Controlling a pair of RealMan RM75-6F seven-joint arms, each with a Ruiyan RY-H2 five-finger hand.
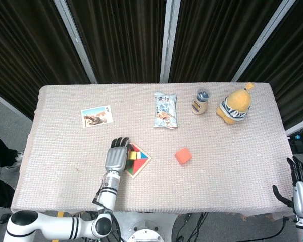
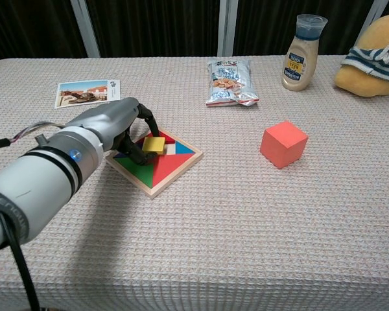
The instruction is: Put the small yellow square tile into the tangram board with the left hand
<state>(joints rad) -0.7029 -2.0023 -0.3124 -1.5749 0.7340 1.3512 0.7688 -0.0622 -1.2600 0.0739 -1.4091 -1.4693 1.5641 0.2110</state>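
The small yellow square tile (image 2: 154, 144) is pinched in my left hand (image 2: 120, 126), just above the middle of the wooden tangram board (image 2: 157, 183). From the head view the tile (image 1: 131, 155) peeks out beside my left hand (image 1: 116, 157), which covers the board's left half (image 1: 143, 165). Red, green, blue and purple pieces lie in the board. My right hand (image 1: 302, 187) hangs off the table's right front corner, fingers apart and holding nothing.
An orange cube (image 2: 284, 143) sits right of the board. A snack bag (image 2: 229, 81), a sauce bottle (image 2: 301, 52) and a yellow plush toy (image 2: 372, 59) line the far side. A photo card (image 2: 86, 92) lies at the far left.
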